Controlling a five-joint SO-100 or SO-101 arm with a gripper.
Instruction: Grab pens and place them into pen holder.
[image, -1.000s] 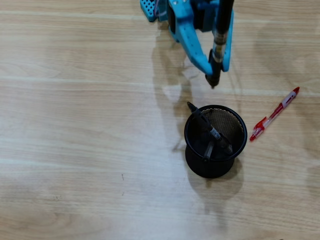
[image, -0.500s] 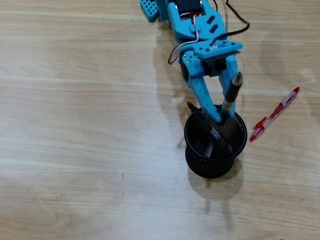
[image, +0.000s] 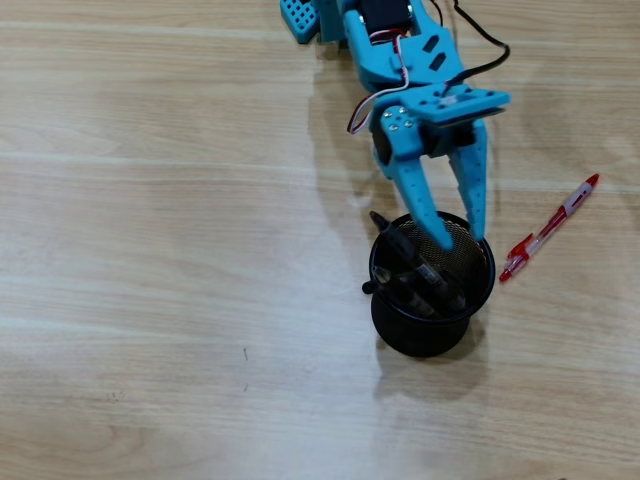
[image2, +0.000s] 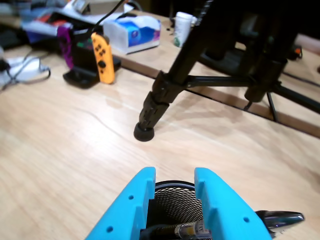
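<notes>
My gripper (image: 462, 237) hangs spread over the pen holder (image: 431, 330) at frame center, dark pens (image: 415, 268) inside; a red pen (image: 549, 227) lies right on the bench (image: 150, 250).

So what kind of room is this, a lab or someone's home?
Probably a hobbyist's desk or small workroom, not a factory: a wooden table, game controllers docked at the back, a tissue box and a camera tripod leg.

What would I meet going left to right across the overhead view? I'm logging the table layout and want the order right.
Bare wooden table → dark pens leaning in the pen holder → black mesh pen holder, with the blue tool open over its rim → red-and-clear pen lying on the table.
</notes>
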